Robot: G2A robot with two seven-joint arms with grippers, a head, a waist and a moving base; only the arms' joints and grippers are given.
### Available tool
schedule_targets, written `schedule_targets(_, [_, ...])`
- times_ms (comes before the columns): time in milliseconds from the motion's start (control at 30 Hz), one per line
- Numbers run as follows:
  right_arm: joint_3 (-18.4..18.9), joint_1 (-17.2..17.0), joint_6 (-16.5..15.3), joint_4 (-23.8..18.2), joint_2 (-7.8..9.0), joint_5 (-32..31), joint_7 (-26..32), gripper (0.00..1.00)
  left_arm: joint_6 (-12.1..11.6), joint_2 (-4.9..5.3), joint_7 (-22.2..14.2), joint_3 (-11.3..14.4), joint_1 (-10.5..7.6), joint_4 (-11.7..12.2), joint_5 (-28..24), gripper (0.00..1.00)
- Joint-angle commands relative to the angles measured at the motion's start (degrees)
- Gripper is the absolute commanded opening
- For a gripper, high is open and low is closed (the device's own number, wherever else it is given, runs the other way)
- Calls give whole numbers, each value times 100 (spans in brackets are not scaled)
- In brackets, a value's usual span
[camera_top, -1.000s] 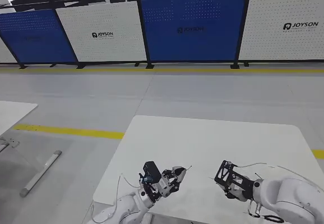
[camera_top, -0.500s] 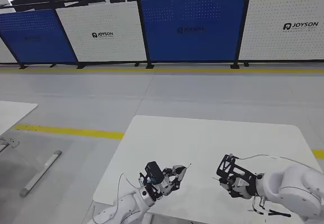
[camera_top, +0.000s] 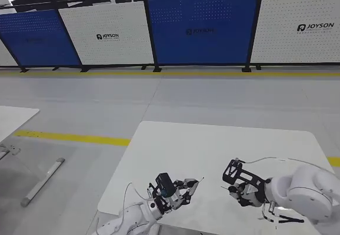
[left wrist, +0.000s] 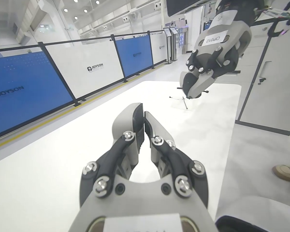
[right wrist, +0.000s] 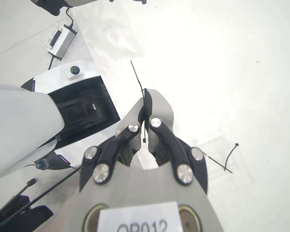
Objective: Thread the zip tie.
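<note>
my left hand (left wrist: 144, 115) clamped zip tie (right wrist: 143, 1), head sticking out | my right hand (right wrist: 145, 97) clamped second tie (right wrist: 136, 74), tail forward | both lower centre over desk (camera_top: 217, 147) | ends were apart, nothing threaded yet

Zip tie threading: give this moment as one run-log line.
left gripper: shut on first zip tie, head out | right gripper: shut on second zip tie, tail out | unthreaded | spare tie on table
</note>
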Motion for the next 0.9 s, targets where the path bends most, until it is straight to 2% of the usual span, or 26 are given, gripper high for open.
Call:
schedule_targets(0, [4,-32,48,38,-3,-27,-83,0,11,-2,-9,2,-4,-6,-3,0])
schedule_targets(33, [-27,-89,164,117,-18,-153,-191,0,44,-13,-38,32,-23,-45,-5,0])
schedule_targets(133, [-153,-97,145,291,-106,-136,-391,0,32,-29,-69,98,-48,-86,61,0])
schedule_targets(300, [-454,140,80,610,-345,-195,-480,0,23,-33,-163,176,-59,-175,354,0])
schedule_targets(367, [-536,227,77,690,-431,-186,-501,0,191,-39,-225,230,-84,-176,686,0])
schedule_targets(467, [-602,293,79,794,-511,-132,-453,0,223,-61,-151,341,-119,-149,844,0])
schedule_targets(733, [-608,299,79,806,-519,-117,-436,0,237,-63,-130,344,-128,-147,856,0])
schedule_targets(867, [-586,156,67,858,-527,-237,-590,0,314,-84,-160,358,-145,-175,743,0])
